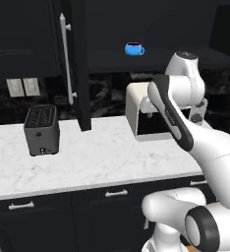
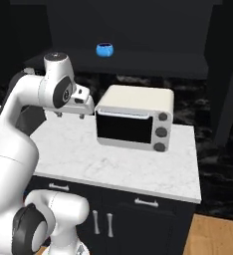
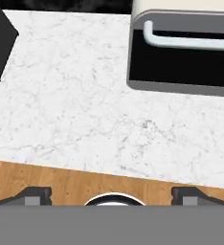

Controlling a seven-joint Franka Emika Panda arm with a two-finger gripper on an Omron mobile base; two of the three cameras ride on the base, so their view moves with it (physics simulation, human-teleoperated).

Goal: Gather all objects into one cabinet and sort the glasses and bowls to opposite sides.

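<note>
One small bright blue mug, one of the glasses, stands alone on the dark shelf of the black upper cabinet. The cabinet's tall door hangs open, its silver bar handle facing left. My gripper hovers above the marble counter, left of the toaster oven and well below the shelf, pointing down. Its fingertips stand wide apart with nothing between them: open. No bowls are in view.
A cream toaster oven sits on the white marble counter under the shelf. A dark toaster stands at the left. Black drawers with short silver handles run below. Wooden floor lies beyond the counter's front edge.
</note>
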